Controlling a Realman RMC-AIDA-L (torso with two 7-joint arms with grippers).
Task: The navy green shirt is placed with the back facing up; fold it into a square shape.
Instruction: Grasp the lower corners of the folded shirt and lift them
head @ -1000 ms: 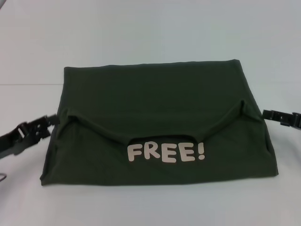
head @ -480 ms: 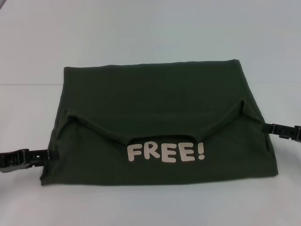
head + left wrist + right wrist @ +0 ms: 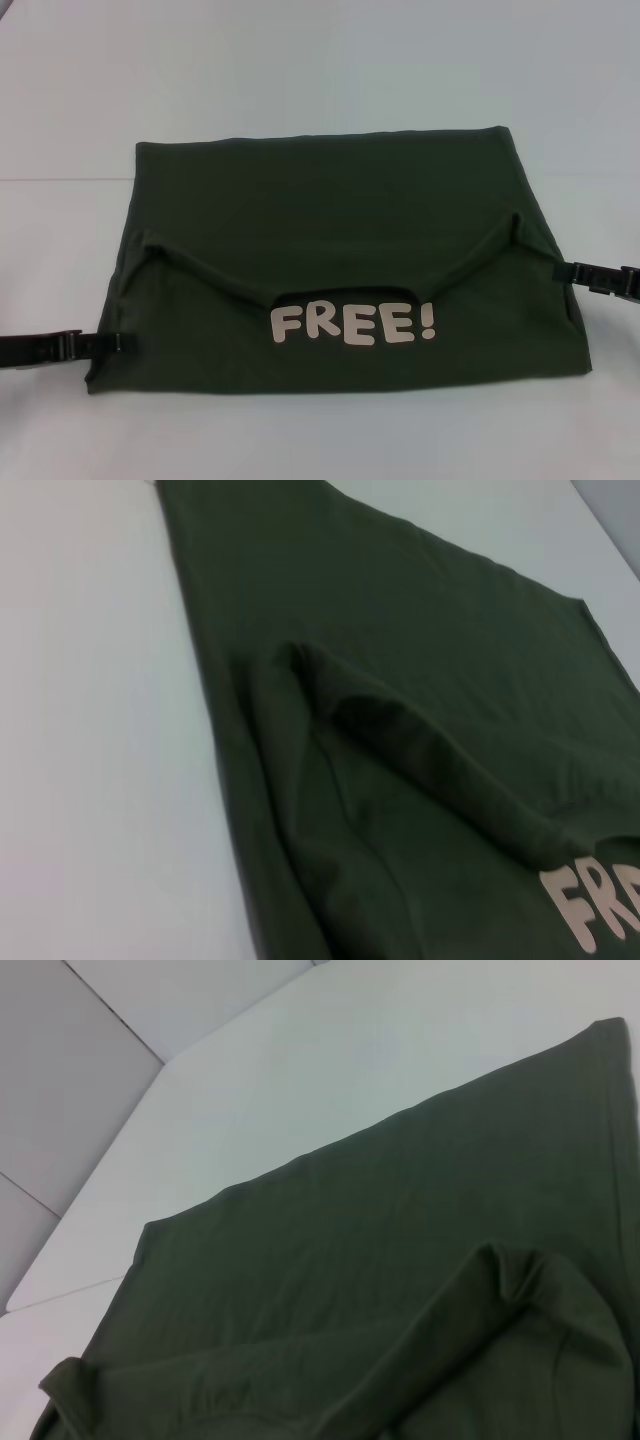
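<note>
Left end effector (image 3: pixel 118 342) sits low at the shirt's (image 3: pixel 330 250) near-left edge, tip right against the cloth. Whether its fingers are spread or pinched can't be told from here, they're just a thin dark bar. Right end effector (image 3: pixel 566 268) is at the right edge, roughly level with the flap's corner, tip hovering a little above the fabric; same story, the fingers can't be made out. Neither wrist view shows any fingers, only cloth.

The shirt lies mid-table (image 3: pixel 320 60) as a wide rectangle. Its near part is folded up over the back, so the "FREE!" lettering (image 3: pixel 352 324) faces up, and the flap's two corners stick up a bit.

It looks partway folded: wider than deep, so the sides probably need to come in next. To do that well, each end effector should catch every layer at its edge, not just the top flap, then lift evenly and carry toward the middle. The left sits nearer than the right, so the fold could skew unless they level up first.
</note>
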